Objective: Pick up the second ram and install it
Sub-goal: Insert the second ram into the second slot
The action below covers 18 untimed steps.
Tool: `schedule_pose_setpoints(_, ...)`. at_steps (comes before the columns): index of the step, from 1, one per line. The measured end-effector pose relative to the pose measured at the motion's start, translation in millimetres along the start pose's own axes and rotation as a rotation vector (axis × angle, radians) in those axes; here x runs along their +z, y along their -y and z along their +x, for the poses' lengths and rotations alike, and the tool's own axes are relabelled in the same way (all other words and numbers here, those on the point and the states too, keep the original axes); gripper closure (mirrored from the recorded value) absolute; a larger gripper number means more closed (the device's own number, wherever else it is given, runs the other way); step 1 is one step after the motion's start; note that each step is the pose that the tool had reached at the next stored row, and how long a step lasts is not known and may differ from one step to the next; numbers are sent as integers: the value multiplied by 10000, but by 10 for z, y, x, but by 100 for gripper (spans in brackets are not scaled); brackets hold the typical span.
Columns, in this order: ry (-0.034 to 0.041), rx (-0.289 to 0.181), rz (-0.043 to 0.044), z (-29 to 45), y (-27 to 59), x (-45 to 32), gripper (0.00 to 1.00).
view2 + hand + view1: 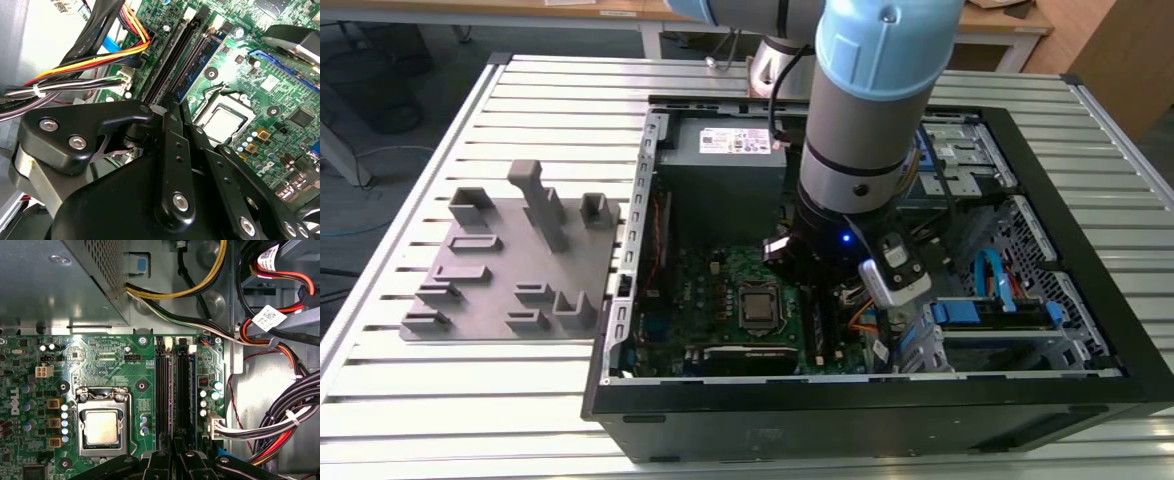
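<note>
— Blue board, black chips: where did the second ram sit?

— On edge in a slot of the green motherboard, just beside two black slots. In the first wrist view its blue edge ran along the outer side of those slots, between them and a row of small capacitors.

— And the pincer?

— The gripper had its black fingers drawn together, with almost no gap between the tips. The tips stood at the near end of the slots, right over the end of the stick.

— Pinching it?

— I couldn't tell. The gripper's own linkage covered that end of the board, so any contact was hidden. In the first wrist view the fingertips were cut off at the frame's edge.

— What else was around it?

— The silver processor socket lay near the slots, and bundled cables ran close by on the other side. In the exterior view the arm reached down into the open computer case and blocked its own tip; the grey fixture block lay well apart, at the exterior view's left.
</note>
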<state>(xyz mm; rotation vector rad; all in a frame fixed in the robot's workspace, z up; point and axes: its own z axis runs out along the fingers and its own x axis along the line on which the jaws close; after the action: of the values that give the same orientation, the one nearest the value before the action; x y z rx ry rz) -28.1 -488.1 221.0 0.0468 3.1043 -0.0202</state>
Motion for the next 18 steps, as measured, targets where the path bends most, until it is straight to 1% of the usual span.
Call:
schedule_pose_setpoints(11, 0, -13, 0, 2, -28, 34, 86)
schedule_pose_setpoints(18, 0, -13, 2, 3, -31, 57, 86)
